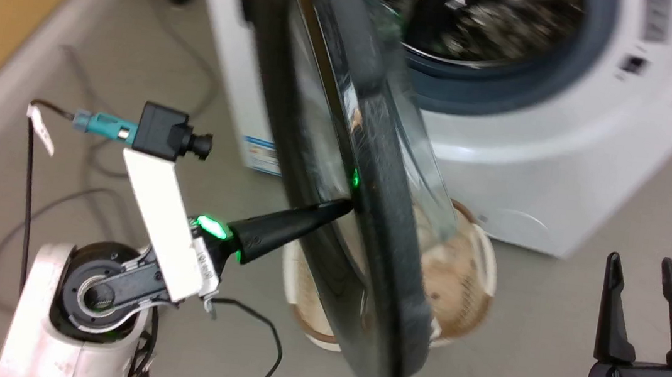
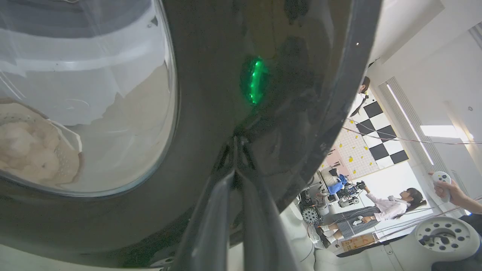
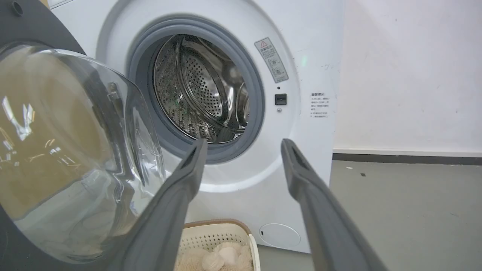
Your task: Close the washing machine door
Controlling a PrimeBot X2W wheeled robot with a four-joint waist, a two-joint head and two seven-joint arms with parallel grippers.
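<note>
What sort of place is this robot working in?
Probably a robotics test lab, set up like a laundry corner: a washing machine and laundry basket, with a checkerboard panel and a standing person among equipment.

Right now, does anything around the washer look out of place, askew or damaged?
Nothing looks damaged or spilled. The washing machine door stands half open, with the left gripper shut, tips against its black rim. A laundry basket sits beneath the door, and loose cables trail over the floor.

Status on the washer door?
Left hand shut, tips against the door. Right hand open, clear of it. Door partly open. Basket on floor beneath it.
</note>
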